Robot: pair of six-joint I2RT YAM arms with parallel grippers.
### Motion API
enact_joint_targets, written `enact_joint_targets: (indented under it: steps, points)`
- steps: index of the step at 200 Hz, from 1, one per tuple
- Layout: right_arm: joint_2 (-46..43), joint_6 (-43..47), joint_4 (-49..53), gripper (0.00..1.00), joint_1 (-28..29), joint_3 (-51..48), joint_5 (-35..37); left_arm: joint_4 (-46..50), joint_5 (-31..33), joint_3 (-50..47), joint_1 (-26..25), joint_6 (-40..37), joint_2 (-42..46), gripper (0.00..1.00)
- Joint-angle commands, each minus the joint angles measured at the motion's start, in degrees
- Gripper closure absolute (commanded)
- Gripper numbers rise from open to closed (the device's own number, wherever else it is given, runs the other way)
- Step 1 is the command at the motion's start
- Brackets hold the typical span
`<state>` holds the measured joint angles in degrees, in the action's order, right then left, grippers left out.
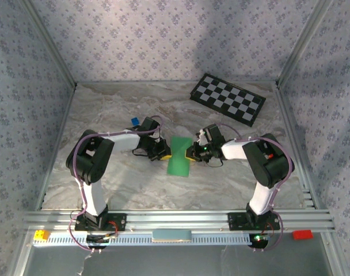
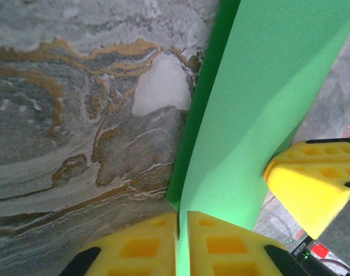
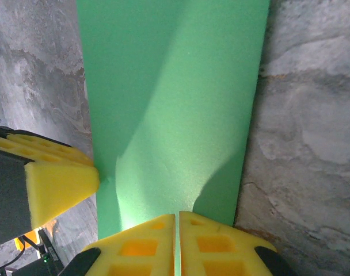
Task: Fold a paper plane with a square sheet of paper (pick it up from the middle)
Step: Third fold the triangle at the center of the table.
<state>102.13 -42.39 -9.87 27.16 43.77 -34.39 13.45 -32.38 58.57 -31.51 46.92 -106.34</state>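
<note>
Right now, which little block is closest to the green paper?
The blue block, beside the left arm, near the green paper. The yellow block and red block sit far off on the front rail.

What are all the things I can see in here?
sheet of paper: one, bright green, table centre, between the grippers
checkerboard: one, black-and-white, far right
blue block: one, tiny, left of centre, farther back
yellow block: one, near rail, left end
red block: one, near rail, right end
table: one, grey marbled
left arm, right arm: two, black-and-white, near edge
left gripper: one, yellow, shut on the paper
right gripper: one, yellow, shut on the paper
</note>
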Motion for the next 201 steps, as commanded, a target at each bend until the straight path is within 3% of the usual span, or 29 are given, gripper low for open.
enact_joint_targets:
  steps: [1,53,73,107,135,172,201]
  points:
    - [1.3,1.3,4.5,0.88,0.4,-0.3,2.9,0.8,0.6,-0.7,0.3,0.3,0.1,0.92]
    - [0.5,1.6,3.4,0.87,0.4,-0.2,2.4,1.3,1.0,-1.2,0.6,1.0,2.0,0.99]
    - [-1.1,2.4,2.7,0.8,0.8,-0.6,3.3,1.2,1.3,-2.0,0.6,2.4,3.6,1.0]
    - [-10.1,5.9,7.9,0.64,3.8,-1.1,12.7,-2.3,1.1,-5.5,0.7,7.9,7.2,1.0]
    - [-16.9,12.5,18.0,0.56,9.6,1.1,26.7,-5.8,0.1,-8.6,0.7,11.7,9.0,1.0]
    - [-26.1,15.4,13.9,0.52,18.0,-3.2,39.1,-7.7,-1.5,-10.5,0.8,13.1,10.0,1.0]
    - [-28.4,24.5,6.0,0.53,23.8,-7.7,42.5,-7.7,-2.1,-10.5,0.9,12.9,10.9,1.0]
